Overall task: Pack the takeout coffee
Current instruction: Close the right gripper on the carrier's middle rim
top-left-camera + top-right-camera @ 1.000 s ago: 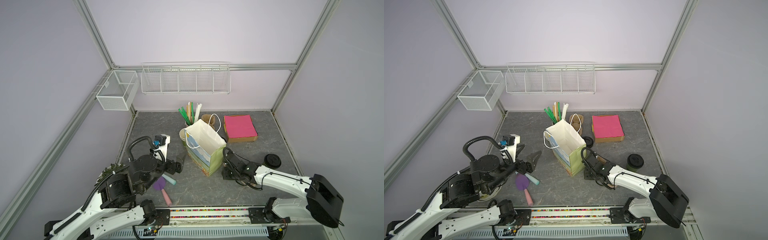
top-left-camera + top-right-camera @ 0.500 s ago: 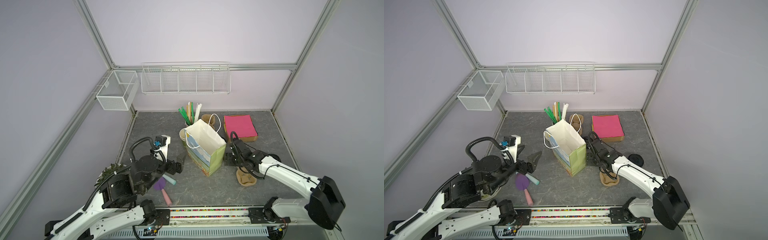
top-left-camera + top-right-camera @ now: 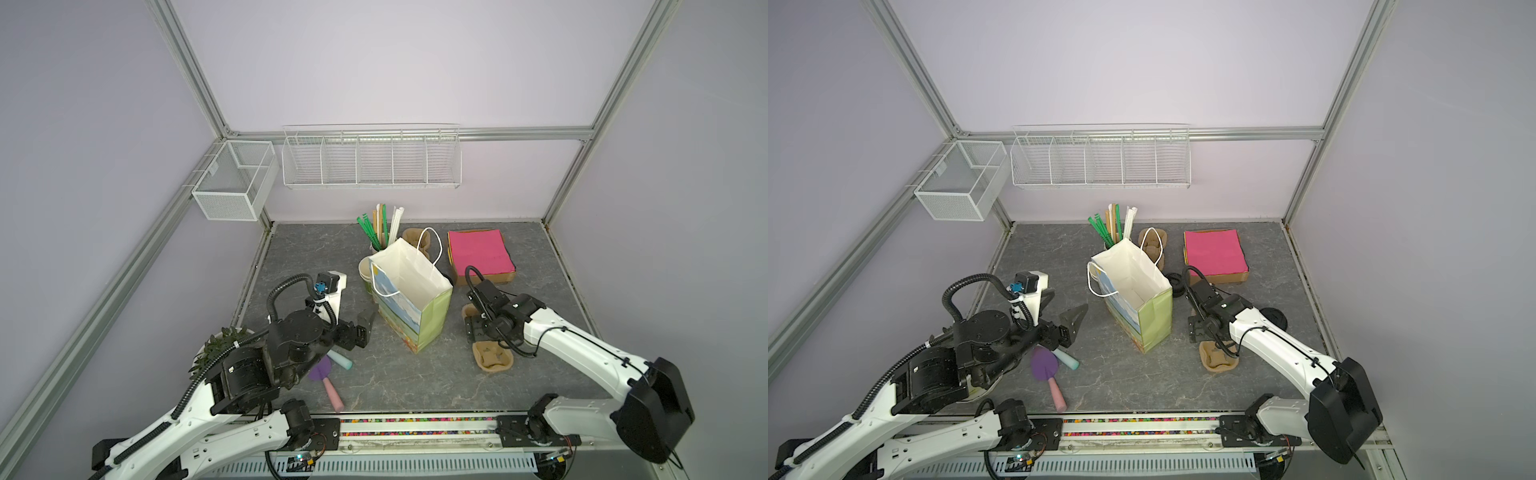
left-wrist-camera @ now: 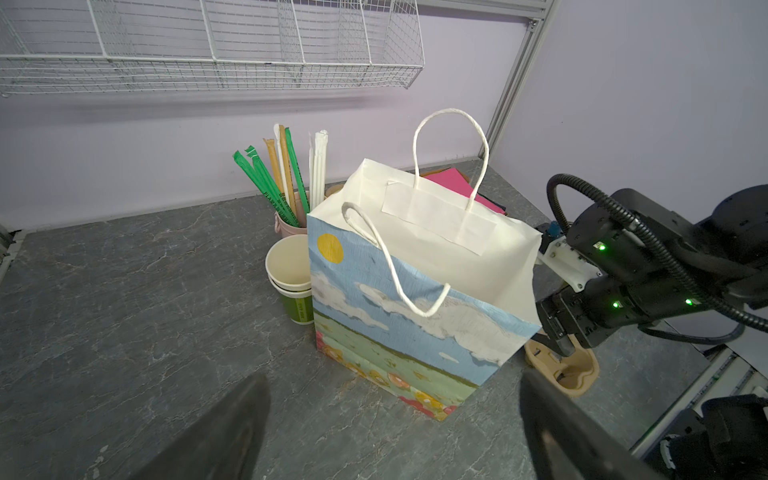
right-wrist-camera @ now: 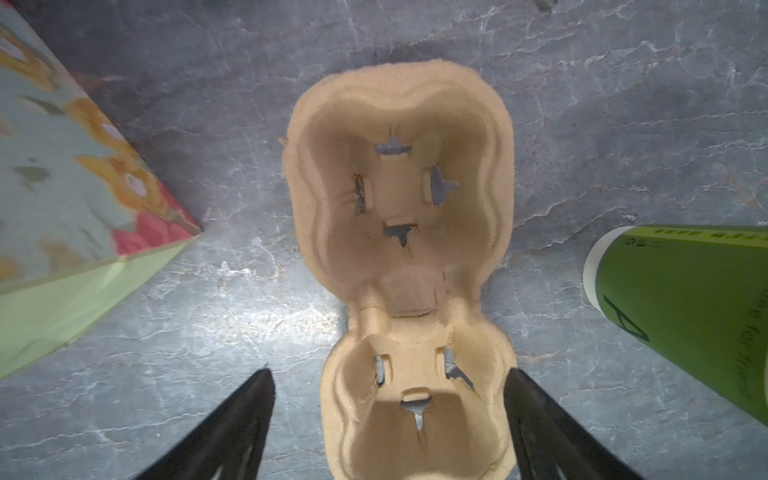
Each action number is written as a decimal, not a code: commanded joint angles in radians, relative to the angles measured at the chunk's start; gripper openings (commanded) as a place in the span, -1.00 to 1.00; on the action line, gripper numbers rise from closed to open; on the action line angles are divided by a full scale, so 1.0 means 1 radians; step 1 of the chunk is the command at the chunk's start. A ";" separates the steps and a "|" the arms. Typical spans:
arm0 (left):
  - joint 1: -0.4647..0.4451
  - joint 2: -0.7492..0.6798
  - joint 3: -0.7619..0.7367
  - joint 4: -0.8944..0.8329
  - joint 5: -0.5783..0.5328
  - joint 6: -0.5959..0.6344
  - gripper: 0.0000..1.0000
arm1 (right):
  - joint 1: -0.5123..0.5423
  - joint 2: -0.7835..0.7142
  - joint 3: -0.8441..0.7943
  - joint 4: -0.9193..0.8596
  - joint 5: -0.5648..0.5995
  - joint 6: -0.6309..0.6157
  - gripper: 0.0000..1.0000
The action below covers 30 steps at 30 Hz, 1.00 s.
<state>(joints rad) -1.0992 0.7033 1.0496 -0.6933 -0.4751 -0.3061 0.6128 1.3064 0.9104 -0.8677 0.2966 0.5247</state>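
Two wide-spread black fingers [image 5: 232,424] of the right gripper [image 5: 387,370] flank one end of the pulp cup carrier [image 5: 399,232], which lies flat on the grey table [image 5: 582,104]; we see them gripping nothing. The takeout coffee [image 5: 685,307] stands outside that gap, off beyond one finger and clear of it, its green wall showing in the right wrist view. In a top view we catch only its black lid [image 3: 1274,318] peeking from behind the right arm, on the side away from the paper bag [image 3: 1156,320]. Our left gripper [image 4: 392,374] hangs with fingers spread wide and empty, facing the bag, well apart from the coffee.
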 commanded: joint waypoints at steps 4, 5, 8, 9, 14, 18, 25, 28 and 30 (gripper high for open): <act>0.007 -0.013 0.006 -0.009 -0.029 0.017 0.88 | -0.039 0.066 -0.013 -0.008 -0.020 -0.038 0.78; 0.007 -0.016 0.004 -0.012 -0.037 0.019 0.88 | -0.044 0.074 -0.013 -0.005 -0.024 -0.043 0.78; 0.007 -0.023 -0.003 -0.015 -0.049 0.024 0.88 | -0.058 0.086 -0.013 0.007 -0.046 -0.055 0.78; 0.007 -0.027 -0.003 -0.017 -0.049 0.024 0.88 | -0.068 0.091 -0.012 0.010 -0.064 -0.061 0.78; 0.007 -0.039 -0.011 -0.021 -0.061 0.035 0.88 | -0.092 0.117 -0.013 0.024 -0.100 -0.074 0.78; 0.009 -0.044 -0.020 -0.017 -0.075 0.038 0.89 | -0.094 0.119 -0.020 0.040 -0.109 -0.083 0.78; 0.009 -0.047 -0.026 -0.018 -0.082 0.041 0.89 | -0.097 0.154 -0.024 0.052 -0.088 -0.086 0.78; 0.009 -0.048 -0.030 -0.018 -0.087 0.041 0.90 | -0.097 0.146 -0.025 0.057 -0.071 -0.087 0.78; 0.009 -0.048 -0.032 -0.017 -0.089 0.042 0.90 | -0.099 0.150 -0.024 0.058 -0.062 -0.089 0.78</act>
<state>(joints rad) -1.0973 0.6647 1.0294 -0.6971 -0.5453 -0.2760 0.5194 1.4536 0.9031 -0.8204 0.2146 0.4473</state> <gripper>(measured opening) 0.950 0.889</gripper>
